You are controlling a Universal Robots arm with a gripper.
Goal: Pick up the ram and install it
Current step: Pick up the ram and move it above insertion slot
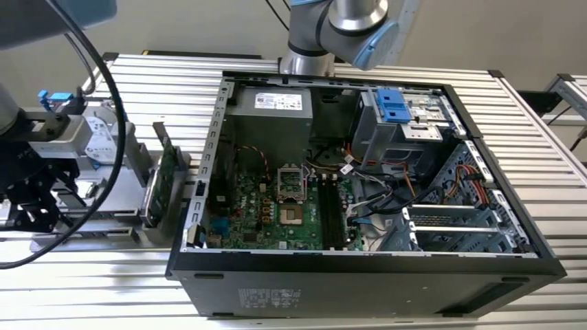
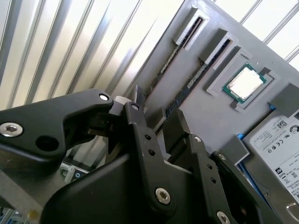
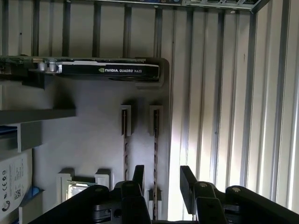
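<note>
First wrist view, ram: the ram (image 3: 155,140) stands on edge in a narrow slot of the grey fixture plate (image 3: 93,121), seen as a thin dark strip that runs in between the two fingertips.
Ram in the second wrist view: the same stick (image 2: 194,79) lies in its raised grey holder, one end reaching into the gap between the fingers.
Gripper: the gripper (image 3: 162,179) is spread wide, one black finger (image 3: 187,179) on each side of the ram; it grasps nothing, and whether a pad touches the stick cannot be told. It also shows in the second wrist view (image 2: 156,112).
Second stick: a like stick (image 3: 125,140) sits in the parallel slot just beside the ram, outside the fingers; the second wrist view shows it too (image 2: 184,37).
Processor: a square chip with a silver lid (image 2: 244,83) rests in a framed pocket near the two slots.
Hard drive: a silver drive (image 2: 275,144) with a blue rail lies on the plate beyond the processor.
Graphics card: a green card (image 1: 165,172) stands upright on the fixture, at the exterior view's left of the case.
Computer case: the open black case (image 1: 367,285) lies on its side on the slatted table (image 1: 541,137), well apart from the ram, with the green motherboard (image 1: 266,206) facing up.
Arm: the arm's base (image 1: 344,24) rises at the far side of the case.
</note>
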